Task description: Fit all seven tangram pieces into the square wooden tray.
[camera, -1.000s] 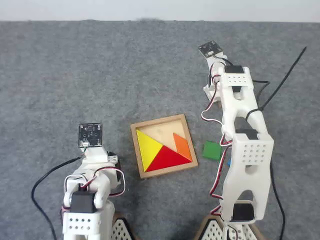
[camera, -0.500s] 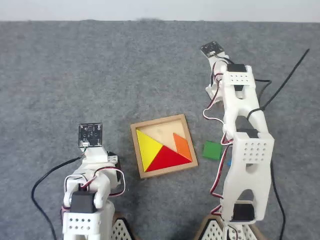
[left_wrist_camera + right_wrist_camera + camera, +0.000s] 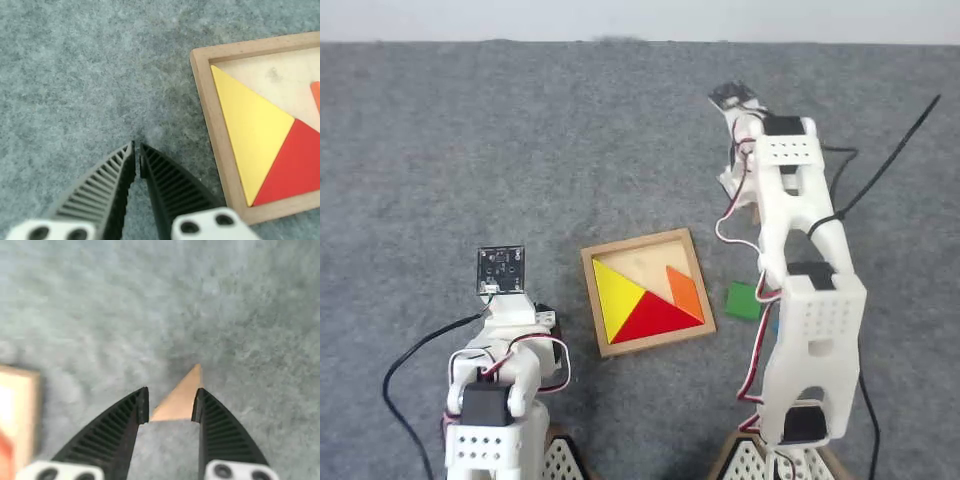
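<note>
Right gripper [image 3: 171, 392]: fingers open over a tan triangle [image 3: 187, 385], tip poking out past the fingertips. Lying on the mat [image 3: 470, 150], beyond the far right corner of the tray [image 3: 636, 243]. Left gripper [image 3: 136, 146]: fingers all but together, holding nothing, parked just off the tray's left rim.

In the tray: yellow triangle [image 3: 616, 292] along the left wall, red triangle [image 3: 660, 320] along the near wall, orange piece [image 3: 684, 292] against the right wall. Bare wood across the far part. Green square [image 3: 743, 300] on the mat just right of the tray. Roughly halfway through, at a guess, with the tan triangle's placement in hand.

Likely trouble from here:
- Slipping. If clamped on tapering sides, liable to squirt forward or twist in the grip during the swing to the tray.
- Catching the far rim if brought in too low, tipping the piece or shoving the tray.
- Landing turned the wrong way, riding up on the orange piece or nudging it off the right wall.
- Dropping onto the rim if released early.
</note>
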